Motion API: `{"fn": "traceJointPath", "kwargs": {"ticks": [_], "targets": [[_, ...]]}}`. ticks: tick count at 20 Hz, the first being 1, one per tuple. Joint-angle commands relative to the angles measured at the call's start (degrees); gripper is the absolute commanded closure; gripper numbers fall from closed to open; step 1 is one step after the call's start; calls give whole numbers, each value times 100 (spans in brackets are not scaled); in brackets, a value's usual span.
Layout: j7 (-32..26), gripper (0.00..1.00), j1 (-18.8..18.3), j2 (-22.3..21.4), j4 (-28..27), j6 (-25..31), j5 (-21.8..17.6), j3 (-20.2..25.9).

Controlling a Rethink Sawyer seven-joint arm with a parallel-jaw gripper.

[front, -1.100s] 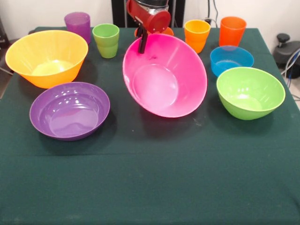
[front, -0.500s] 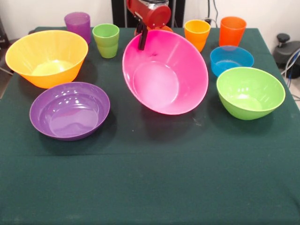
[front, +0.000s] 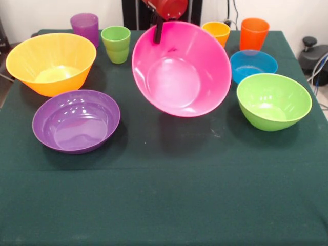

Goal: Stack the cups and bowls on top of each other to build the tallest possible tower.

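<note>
Pink bowl (front: 182, 69) higher than half a second ago, clear of worktop (front: 164, 195), tilted, opening toward camera; now hides more of yellow-orange cup (front: 217, 32). Yellow bowl (front: 50, 62), purple bowl (front: 76, 120), light green bowl (front: 273, 100), blue bowl (front: 253, 65) unmoved around it, none touching. Purple cup (front: 85, 26), green cup (front: 116, 43), orange cup (front: 254, 33) along far edge. Gripper (front: 158, 29) pinches pink bowl's upper rim, one finger inside.
</note>
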Motion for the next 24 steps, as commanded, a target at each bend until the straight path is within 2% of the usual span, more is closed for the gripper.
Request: {"fn": "traceJointPath", "kwargs": {"ticks": [1, 3, 7, 14, 19, 24], "targets": [[101, 100, -99, -465, -69, 1052, -506, 120], [86, 100, -103, -562, -53, 1094, -564, 68], [87, 100, -209, -643, 238, 650, -601, 314], [-282, 100, -737, -788, 239, 678, -909, 444], [-300, 100, -980, -679, 99, 678, -1123, 534], [-230, 100, -1036, -603, -109, 820, -1300, 486]]}}
